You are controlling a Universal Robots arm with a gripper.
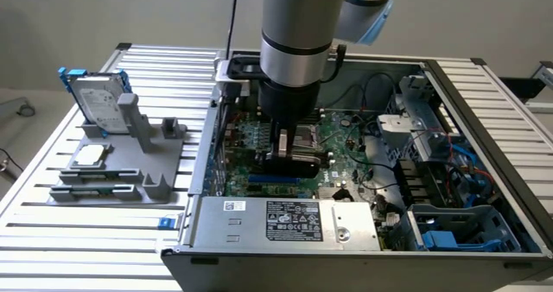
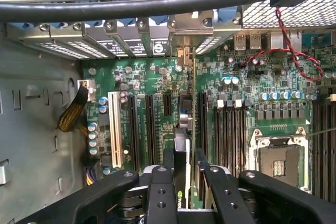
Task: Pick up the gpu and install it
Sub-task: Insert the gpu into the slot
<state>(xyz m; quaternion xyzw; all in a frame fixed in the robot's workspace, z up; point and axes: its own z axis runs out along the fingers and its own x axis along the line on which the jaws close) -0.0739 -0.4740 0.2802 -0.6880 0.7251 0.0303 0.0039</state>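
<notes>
Gripper [image 2: 184,153]: mine, fingers [image 2: 161,187] closed on the gpu [image 2: 182,145], one on each face. Gpu: held upright and edge-on, low over the motherboard [image 2: 247,77] at the centre of the exterior view, between two long black slots [image 2: 149,124]; its end bracket reaches the row of rear slot covers [image 2: 126,43]; seated or not, I cannot tell. White slot [image 2: 114,129]: further off on the same board. CPU socket [image 2: 278,156]: empty, on the other side. Case [image 1: 509,175]: open, lying flat. Power supply [image 1: 285,221]: lower centre of the exterior view. Grey fixture [image 1: 129,169]: exterior view's left, on the table [image 1: 52,240]. Hard drive [image 1: 97,101]: upright in the fixture, upper left.
</notes>
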